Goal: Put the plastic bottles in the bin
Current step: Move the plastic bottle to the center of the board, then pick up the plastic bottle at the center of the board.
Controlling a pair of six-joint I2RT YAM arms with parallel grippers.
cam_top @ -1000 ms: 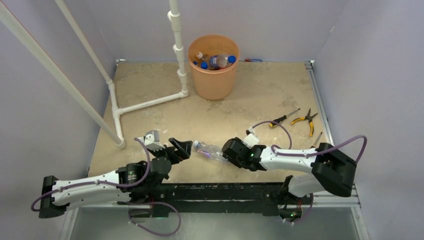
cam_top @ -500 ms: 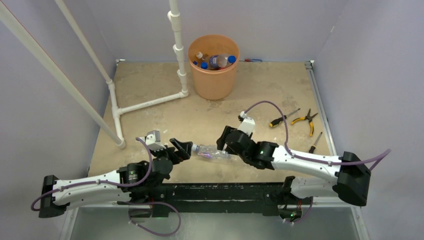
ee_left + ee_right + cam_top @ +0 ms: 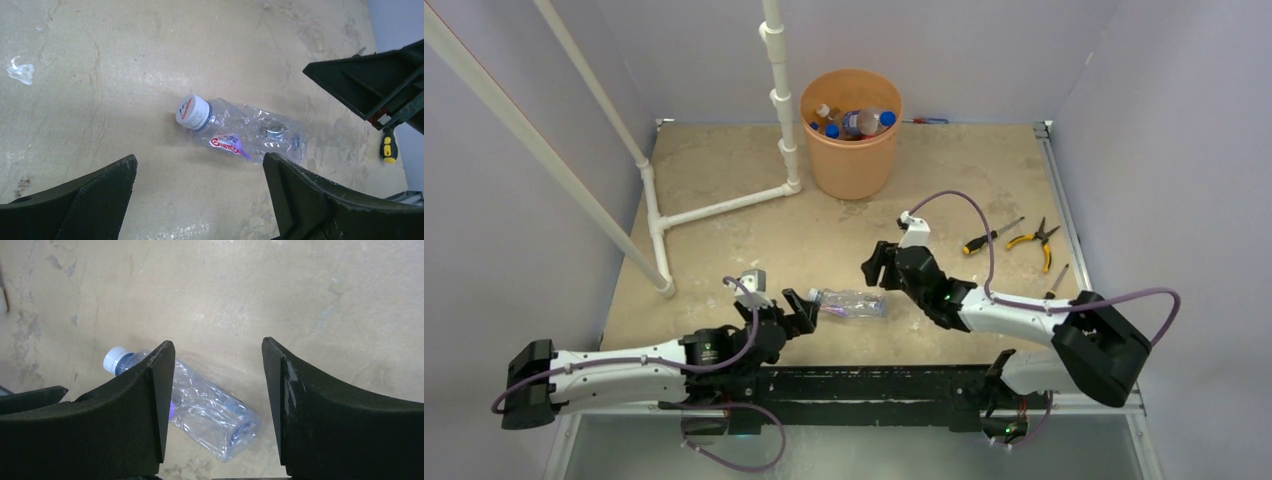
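Red lettering marks the cap (image 3: 193, 112) and label (image 3: 227, 145) of the bottle (image 3: 260, 132) (too blurred to read).

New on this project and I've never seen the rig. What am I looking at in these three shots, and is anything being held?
These are two robot arms bolted at the near edge of a table, each ending in a two-finger gripper. The wide picture comes from a fixed camera above and behind them. The other two come from cameras on the wrists, so the dark wedges there are each arm's own fingers.

One crumpled clear bottle with a pale cap lies on its side just ahead of the left gripper, with the right gripper close to its other end. Both grippers are open and hold nothing.

At the far side stands an orange bin with several bottles inside, beside a white pipe frame. Pliers and screwdrivers lie at the right.
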